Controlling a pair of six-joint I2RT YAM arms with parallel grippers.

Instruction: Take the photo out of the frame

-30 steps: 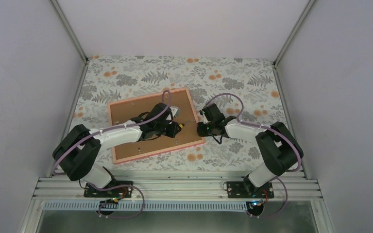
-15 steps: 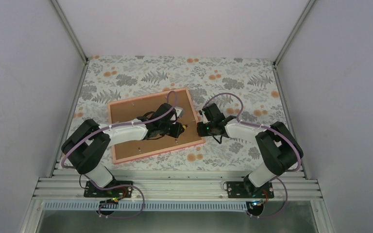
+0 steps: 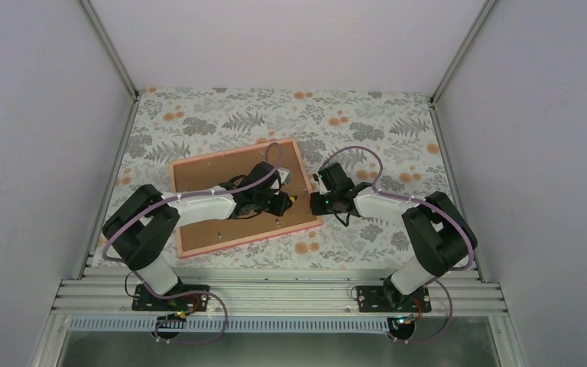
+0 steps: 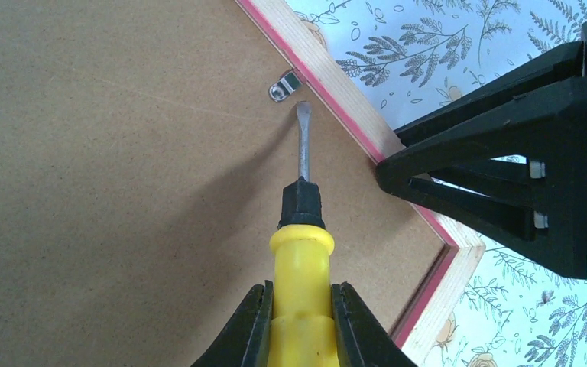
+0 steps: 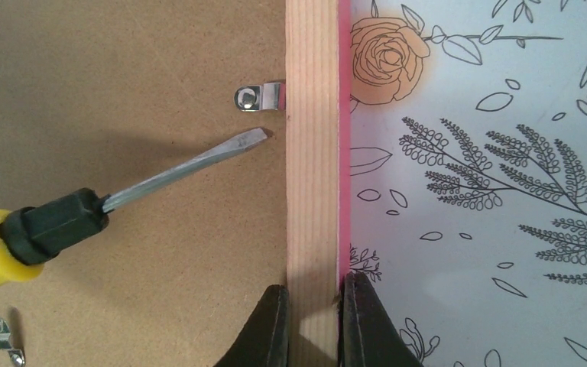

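**Both grippers closed at the frame's right edge**

The table [image 3: 367, 107], covered in floral cloth, is walled in on the left, far and right sides. The frame [image 3: 229, 152] lies face down left of centre and turned at a slant. A broad strip of cloth shows beyond its far edge and another to its right, while its near edge lies close to the arm bases. Only the brown backing board [image 3: 202, 176] shows inside the pink border, so the photo cannot be seen.

The left arm reaches across the board. The left gripper [image 4: 300, 306] is clamped on the yellow handle of a screwdriver [image 4: 301, 245]. The right gripper [image 5: 313, 298] comes in from the cloth side, its fingers pinched tight on the frame's right-hand wooden rail, one on the board side and one on the pink outer side. Its black body sits just beside the frame's near right corner, well apart from the right wall.

The screwdriver's flat tip lies just short of a metal clip [image 5: 260, 97] on the rail's inner edge, with little room between blade and rail. A loose clip [image 5: 8, 340] lies on the board.
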